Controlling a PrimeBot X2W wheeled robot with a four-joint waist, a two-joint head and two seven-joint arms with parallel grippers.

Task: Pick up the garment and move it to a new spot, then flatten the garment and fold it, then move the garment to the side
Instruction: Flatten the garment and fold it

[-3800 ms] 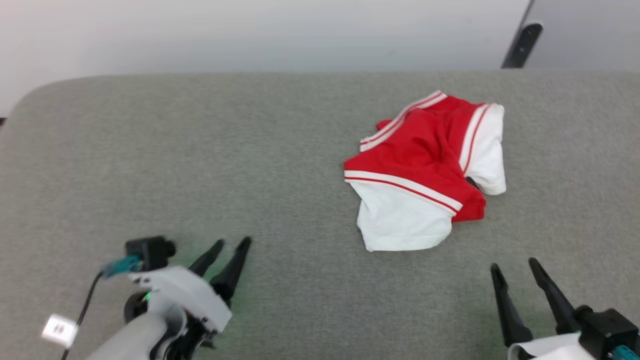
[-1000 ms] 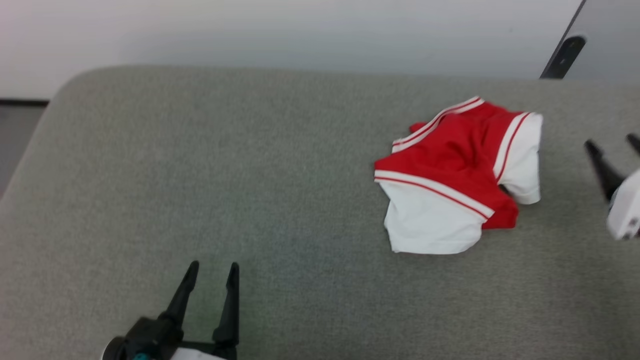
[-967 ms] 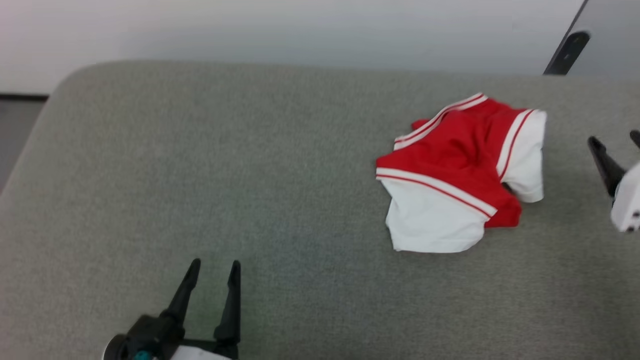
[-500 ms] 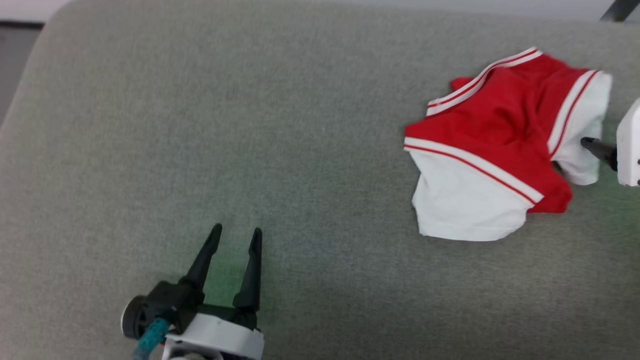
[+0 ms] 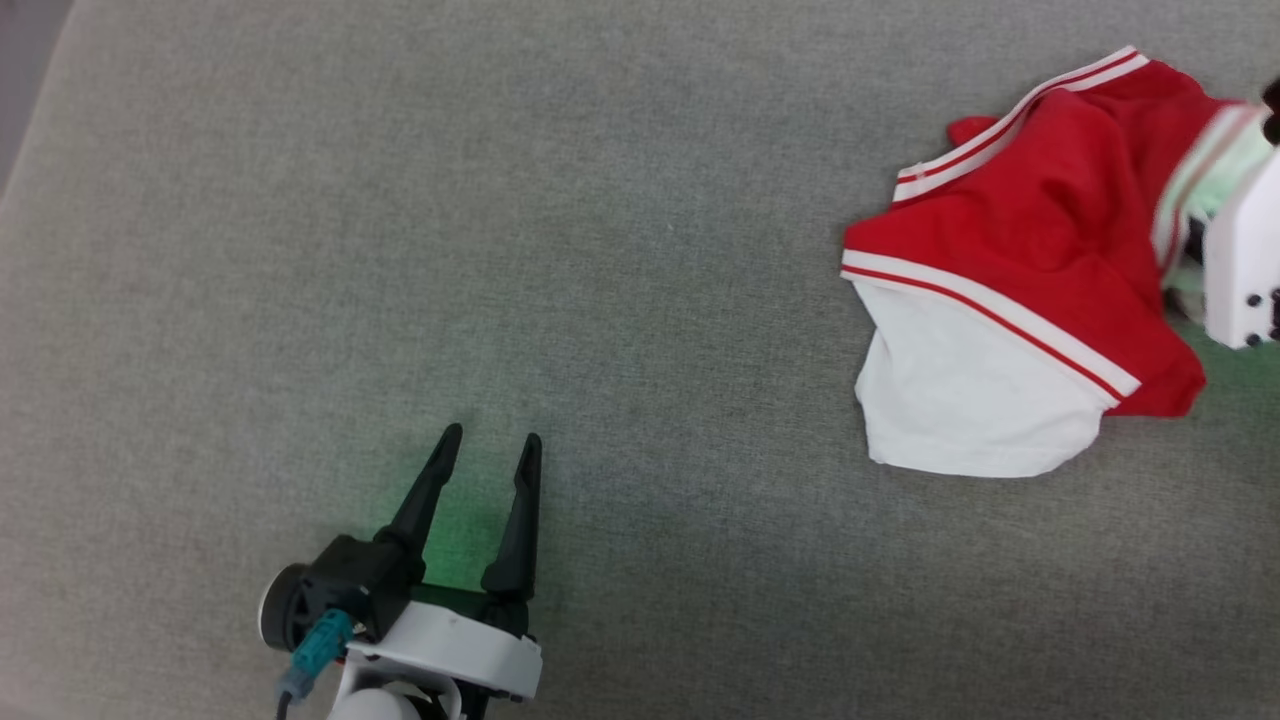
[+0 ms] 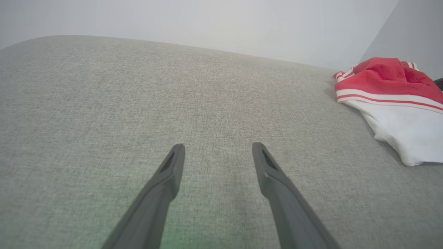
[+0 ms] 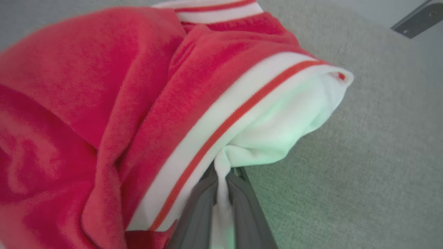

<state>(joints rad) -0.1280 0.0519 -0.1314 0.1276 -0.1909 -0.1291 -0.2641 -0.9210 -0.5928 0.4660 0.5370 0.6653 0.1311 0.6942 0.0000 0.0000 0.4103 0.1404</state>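
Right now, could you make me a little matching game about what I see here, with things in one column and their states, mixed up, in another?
Things:
1. left end effector
2. right end effector
3. red soft-fabric T-shirt with white sleeves
4. grey woven fabric surface

States:
a. bunched up, not flat
b. shut on a white sleeve
c. underneath everything else
d. open, holding nothing

Pairs: 1-d, 2-b, 3-a, 4-c.
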